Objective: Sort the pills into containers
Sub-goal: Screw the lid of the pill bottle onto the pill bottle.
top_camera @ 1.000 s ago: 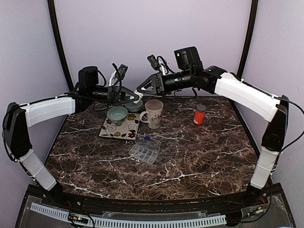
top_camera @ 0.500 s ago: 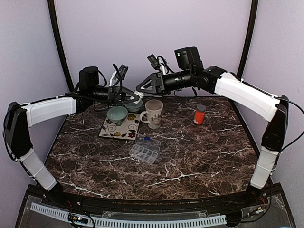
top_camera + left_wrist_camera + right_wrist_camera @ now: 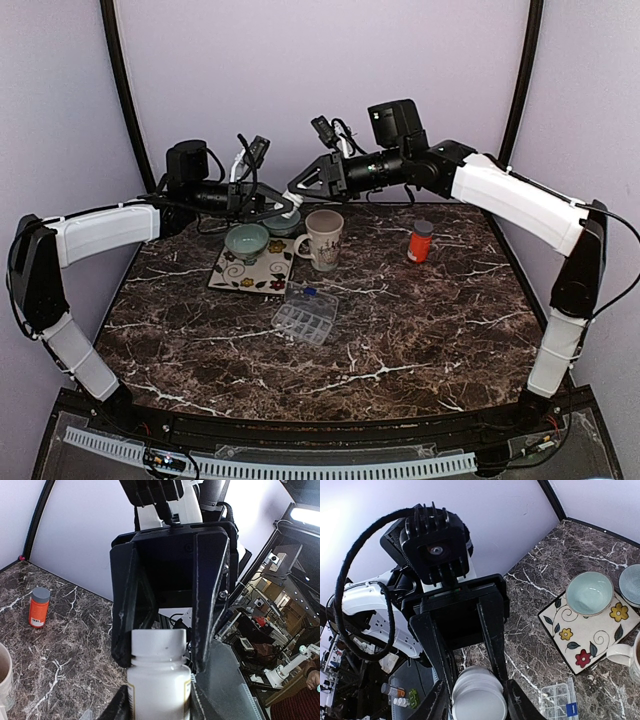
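The white bottle [image 3: 159,680] lies sideways in the air. The left hand [image 3: 159,706] grips its body, and the right hand [image 3: 477,701] pinches its cap [image 3: 157,641].

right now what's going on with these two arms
Both arms are raised over the back of the table, sharing one white pill bottle. The left tool holds its body while the right tool is clamped on its cap, probably to open it. The clear pill organizer lies untouched on the table, near the mug and a green bowl. An orange bottle stands off to the right.
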Controlling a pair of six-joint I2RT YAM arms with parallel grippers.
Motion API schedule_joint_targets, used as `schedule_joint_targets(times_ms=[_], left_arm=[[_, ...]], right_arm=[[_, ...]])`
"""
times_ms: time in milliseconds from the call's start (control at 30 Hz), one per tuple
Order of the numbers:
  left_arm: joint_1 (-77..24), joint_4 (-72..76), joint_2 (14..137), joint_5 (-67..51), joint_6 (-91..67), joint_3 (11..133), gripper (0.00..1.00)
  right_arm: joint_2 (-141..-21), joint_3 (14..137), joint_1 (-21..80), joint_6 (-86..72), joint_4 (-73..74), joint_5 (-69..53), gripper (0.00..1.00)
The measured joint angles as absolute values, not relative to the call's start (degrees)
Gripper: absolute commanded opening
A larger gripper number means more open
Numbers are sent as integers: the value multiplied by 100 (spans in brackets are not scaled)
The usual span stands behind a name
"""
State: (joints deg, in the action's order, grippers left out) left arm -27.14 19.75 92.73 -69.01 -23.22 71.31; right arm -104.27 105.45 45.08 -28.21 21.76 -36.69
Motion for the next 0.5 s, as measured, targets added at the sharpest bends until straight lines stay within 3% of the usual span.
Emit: schedule_joint_targets(times_ms=[100, 500], left_arm=[[-2709, 1984, 9273, -6901, -2322, 7131, 0], [-2709, 2005, 9273, -6893, -2421, 7131, 0]], right_arm=[[-10427, 10516, 4497, -2849, 2117, -3688, 37], [-10427, 10348, 4416, -3177, 1806, -3898, 19]])
